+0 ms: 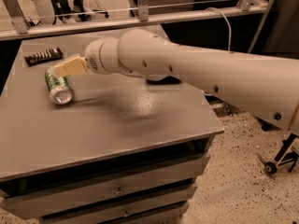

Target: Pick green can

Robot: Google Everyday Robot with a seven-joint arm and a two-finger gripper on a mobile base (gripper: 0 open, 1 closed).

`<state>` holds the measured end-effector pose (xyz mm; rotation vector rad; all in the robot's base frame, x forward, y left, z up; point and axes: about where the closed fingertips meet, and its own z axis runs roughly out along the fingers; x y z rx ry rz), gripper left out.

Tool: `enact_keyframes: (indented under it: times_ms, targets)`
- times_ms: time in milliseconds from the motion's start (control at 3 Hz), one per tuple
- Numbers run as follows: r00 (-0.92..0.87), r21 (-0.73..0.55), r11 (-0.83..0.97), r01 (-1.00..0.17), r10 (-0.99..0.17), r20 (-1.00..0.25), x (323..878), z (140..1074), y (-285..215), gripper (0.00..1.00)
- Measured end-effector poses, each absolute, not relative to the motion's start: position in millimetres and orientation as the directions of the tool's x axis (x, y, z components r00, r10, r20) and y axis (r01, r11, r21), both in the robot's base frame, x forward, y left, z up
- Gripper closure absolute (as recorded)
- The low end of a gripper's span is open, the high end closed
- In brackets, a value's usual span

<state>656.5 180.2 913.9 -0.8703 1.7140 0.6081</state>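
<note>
At the far left of the grey table (117, 125), near its back edge, lies a flat dark bar (43, 56) with pale marks along it. Just in front of it is the green can (57, 85), tipped over so that its silver end faces forward and down towards the camera while its green body slants back and up. Whether it rests on the table top or hangs just above it cannot be told; a faint shadow lies on the surface to its right.

The gripper (65, 68) shows as a cream wedge pointing left, and its tip overlaps the can's upper, far end. How wide it stands, and whether it has the can clamped, cannot be told from this angle.

Behind the gripper a round white wrist joins the thick white arm (196, 76), which crosses the table and runs off to the lower right. Under the arm, a small dark thing (164, 80) lies on the table, mostly hidden.

Below the table top are drawers (117, 190) with small knobs. A metal rail (140, 20) runs behind the table, with a pale cable (225, 22) curving down to its right. At the far right, a small black wheel (270, 168) stands on the speckled floor (233, 171).
</note>
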Motion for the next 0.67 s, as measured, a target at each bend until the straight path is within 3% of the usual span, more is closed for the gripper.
enact_keyframes:
  times_ms: [333, 667]
  targets:
    - [-0.131, -0.056, 0.590, -0.806, -0.269, -0.954, 662.3, 923.2, 164.0, 0.00]
    - [-0.023, -0.177, 0.506, -0.844, -0.364, -0.931, 635.5, 942.0, 109.1, 0.00]
